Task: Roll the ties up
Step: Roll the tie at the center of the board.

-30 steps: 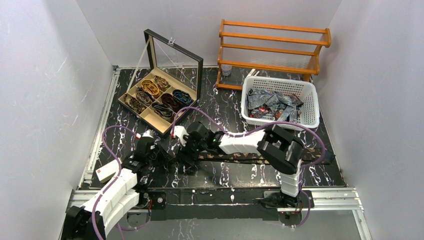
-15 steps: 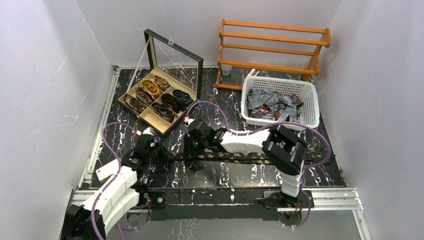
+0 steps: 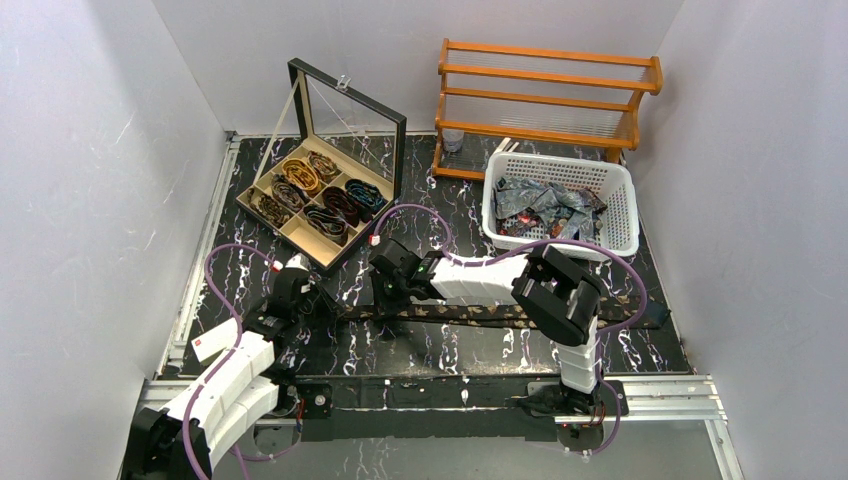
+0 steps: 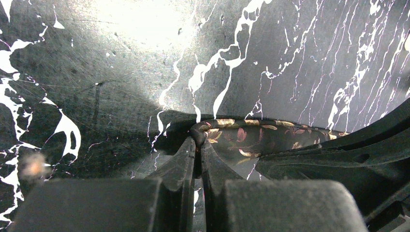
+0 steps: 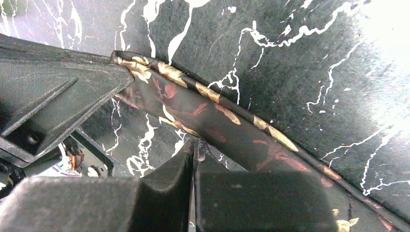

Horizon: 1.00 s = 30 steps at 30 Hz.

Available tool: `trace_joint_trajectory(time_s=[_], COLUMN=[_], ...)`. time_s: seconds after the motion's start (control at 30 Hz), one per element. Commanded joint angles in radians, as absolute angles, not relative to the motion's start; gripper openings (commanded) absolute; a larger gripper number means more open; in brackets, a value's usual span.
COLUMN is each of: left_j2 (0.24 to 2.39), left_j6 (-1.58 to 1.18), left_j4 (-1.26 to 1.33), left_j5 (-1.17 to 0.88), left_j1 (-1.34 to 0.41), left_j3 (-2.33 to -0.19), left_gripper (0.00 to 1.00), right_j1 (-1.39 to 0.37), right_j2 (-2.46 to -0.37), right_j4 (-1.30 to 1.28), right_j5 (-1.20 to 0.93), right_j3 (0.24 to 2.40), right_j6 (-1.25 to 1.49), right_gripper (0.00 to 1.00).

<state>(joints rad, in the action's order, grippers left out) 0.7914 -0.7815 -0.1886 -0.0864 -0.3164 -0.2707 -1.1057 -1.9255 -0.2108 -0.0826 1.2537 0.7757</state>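
- While the dark tie (image 3: 480, 313) lies stretched left to right on the tabletop (image 3: 450, 355), the left end effector (image 4: 197, 147) pinches its left tip.
- Close by, the right end effector (image 5: 194, 145) — fingers pressed together — nips the tie's edge.

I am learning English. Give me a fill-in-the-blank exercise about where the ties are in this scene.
The dark tie lies stretched along the ___.
The rolled ties sit in the wooden ___.
Loose ties fill the white ___.
The left gripper pinches the dark tie's ___.
Missing words: table, box, basket, end.
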Motion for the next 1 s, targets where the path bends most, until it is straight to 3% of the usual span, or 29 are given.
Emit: trace_joint_trajectory(time_s=[0.0,0.43,0.97], left_j2=[0.792,0.788,0.767], left_j6=[-0.769,-0.772,-0.774], left_j4=[-0.210,-0.210,-0.213], left_j5=[-0.085,-0.085,-0.108], left_j1=[-0.316,-0.316,-0.316], left_j3=[-0.305,-0.299,-0.318], left_gripper=[0.00,0.00,0.00], right_j1=[-1.104,-1.104,-1.090], right_j2=[-1.938,-1.863,-2.052], right_j4=[-0.262,-0.233,-0.384], right_j5=[-0.019,-0.036,-0.006], right_j3=[1.303,1.305,1.387], right_j6=[0.778,0.756,0.746], right_gripper=[0.09,0.09,0.08])
